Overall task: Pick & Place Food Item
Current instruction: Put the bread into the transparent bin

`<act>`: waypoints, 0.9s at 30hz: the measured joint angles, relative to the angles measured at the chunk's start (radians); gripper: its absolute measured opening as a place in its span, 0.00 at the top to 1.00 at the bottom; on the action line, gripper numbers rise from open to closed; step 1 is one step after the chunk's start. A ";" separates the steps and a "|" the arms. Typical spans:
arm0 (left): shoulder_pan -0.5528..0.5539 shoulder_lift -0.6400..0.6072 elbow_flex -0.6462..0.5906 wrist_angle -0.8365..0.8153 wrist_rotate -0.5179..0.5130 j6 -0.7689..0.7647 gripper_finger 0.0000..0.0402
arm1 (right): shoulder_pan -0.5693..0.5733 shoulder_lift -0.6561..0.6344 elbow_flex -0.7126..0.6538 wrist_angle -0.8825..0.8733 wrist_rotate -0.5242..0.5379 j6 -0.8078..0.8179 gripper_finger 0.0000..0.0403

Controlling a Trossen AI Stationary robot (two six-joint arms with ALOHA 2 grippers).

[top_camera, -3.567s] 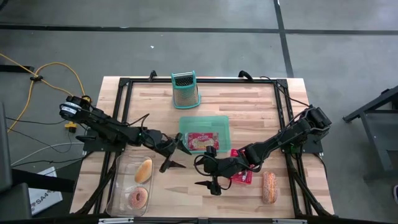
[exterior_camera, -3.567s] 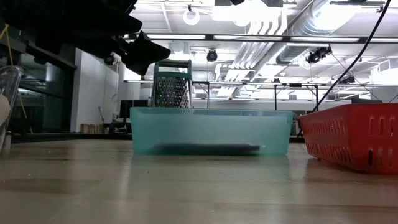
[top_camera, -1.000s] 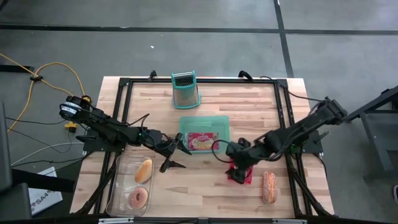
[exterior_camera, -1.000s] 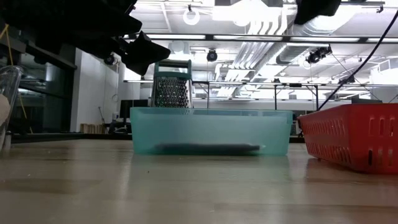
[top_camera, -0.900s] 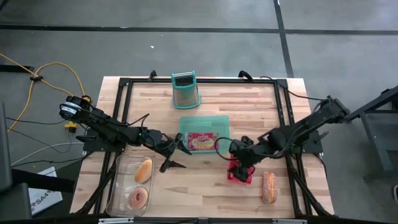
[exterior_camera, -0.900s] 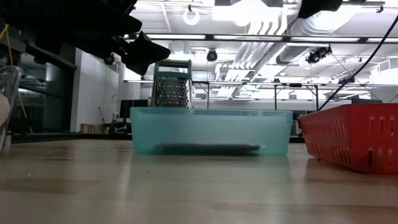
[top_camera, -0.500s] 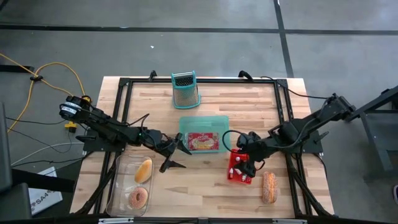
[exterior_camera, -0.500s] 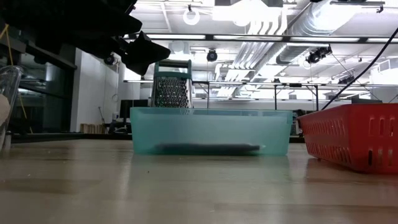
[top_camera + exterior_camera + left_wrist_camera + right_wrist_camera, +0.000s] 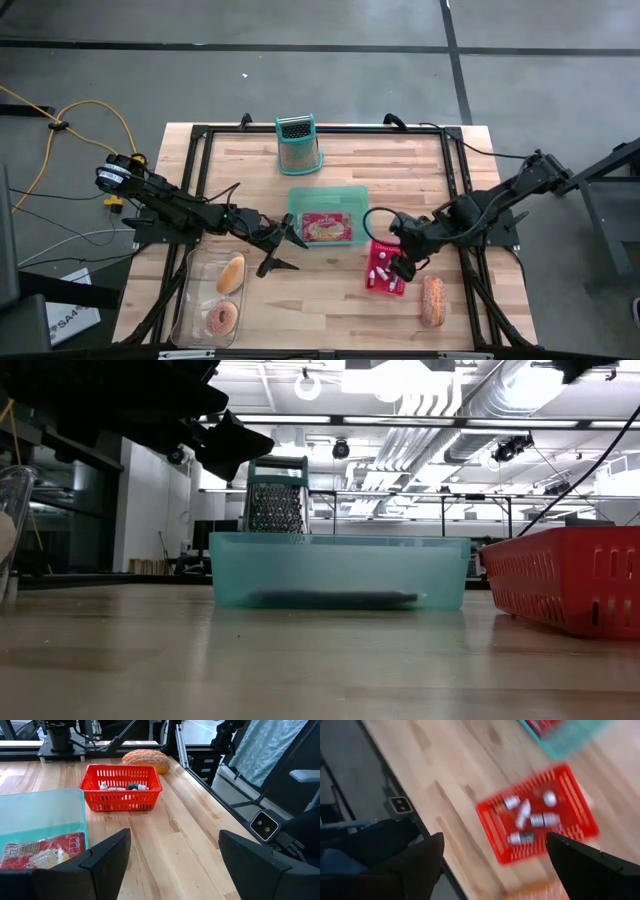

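A seeded long loaf (image 9: pixel 432 300) lies on the wood near the table's right front, also seen in the left wrist view (image 9: pixel 146 760). A bread roll (image 9: pixel 231 273) and a donut (image 9: pixel 222 318) lie in a clear tray (image 9: pixel 190 300) at the front left. A red food packet (image 9: pixel 325 227) lies in the teal tub (image 9: pixel 328 192). My right gripper (image 9: pixel 398 266) hangs open above the red basket (image 9: pixel 383 272), touching nothing; its wrist view (image 9: pixel 495 840) looks down on the basket (image 9: pixel 540 820). My left gripper (image 9: pixel 292 252) waits open left of the tub (image 9: pixel 173 837).
The red basket holds several small bottles (image 9: pixel 522 815). A metal grater (image 9: pixel 298 143) stands at the far middle. A black frame (image 9: pixel 320 130) runs round the table. Bare wood (image 9: pixel 310 300) lies between the clear tray and the basket.
My right gripper has moved toward the table's right edge and risen a little, rolling about its own axis, so the red basket it covered now shows. Its fingers stay open. The left arm and all objects have kept still.
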 joint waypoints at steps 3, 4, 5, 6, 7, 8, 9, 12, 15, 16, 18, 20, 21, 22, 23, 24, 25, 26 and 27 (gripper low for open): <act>0.000 0.000 0.000 0.000 0.000 -0.004 0.27 | 0.025 0.000 0.000 -0.067 -0.037 0.133 0.16; 0.000 0.000 0.000 0.000 0.000 -0.002 0.27 | 0.036 0.000 0.000 -0.089 -0.053 0.183 0.16; 0.000 0.000 0.000 0.000 0.000 0.000 0.27 | 0.047 0.000 0.000 -0.111 -0.071 0.234 0.16; 0.000 0.000 0.000 0.000 0.000 -0.001 0.27 | 0.058 0.000 0.000 -0.132 -0.087 0.285 0.16; 0.000 0.000 0.000 0.000 0.000 -0.004 0.27 | 0.070 0.000 0.000 -0.150 -0.100 0.332 0.16; 0.000 0.000 0.000 0.000 0.000 -0.004 0.27 | 0.081 0.000 0.000 -0.167 -0.112 0.382 0.16; 0.000 0.000 0.000 0.000 0.000 -0.003 0.27 | 0.092 0.000 0.000 -0.184 -0.121 0.430 0.16; 0.000 0.000 0.000 0.000 0.000 -0.001 0.27 | 0.126 0.000 0.000 -0.231 -0.127 0.570 0.16; 0.000 0.000 0.000 0.000 0.000 -0.003 0.27 | 0.151 0.000 0.000 -0.270 -0.145 0.718 0.16; 0.000 0.000 0.000 0.000 0.000 0.000 0.27 | 0.159 0.000 0.000 -0.280 -0.158 0.770 0.16; 0.000 0.000 0.000 0.000 0.000 -0.002 0.27 | 0.172 0.000 0.000 -0.293 -0.183 0.867 0.16; 0.000 0.000 0.000 0.000 0.000 -0.004 0.27 | 0.184 0.000 0.000 -0.300 -0.209 0.956 0.16; 0.000 0.000 0.000 0.000 0.000 -0.003 0.27 | 0.190 0.000 0.000 -0.299 -0.221 0.996 0.16; 0.000 0.000 0.000 0.000 0.000 0.000 0.27 | 0.196 0.000 0.000 -0.300 -0.233 1.032 0.16; 0.000 0.000 0.000 0.000 0.000 0.000 0.27 | 0.203 0.000 0.000 -0.300 -0.240 1.065 0.16; 0.000 0.000 0.000 0.000 0.000 -0.001 0.27 | 0.210 0.000 0.000 -0.300 -0.248 1.098 0.16; 0.000 0.000 0.000 0.000 0.000 -0.002 0.27 | 0.217 0.000 0.000 -0.302 -0.255 1.130 0.16; 0.000 0.000 0.000 0.000 0.000 -0.002 0.27 | 0.225 0.000 0.000 -0.303 -0.258 1.160 0.16; 0.000 0.000 0.000 0.000 0.000 -0.002 0.27 | 0.232 0.000 0.000 -0.303 -0.258 1.189 0.16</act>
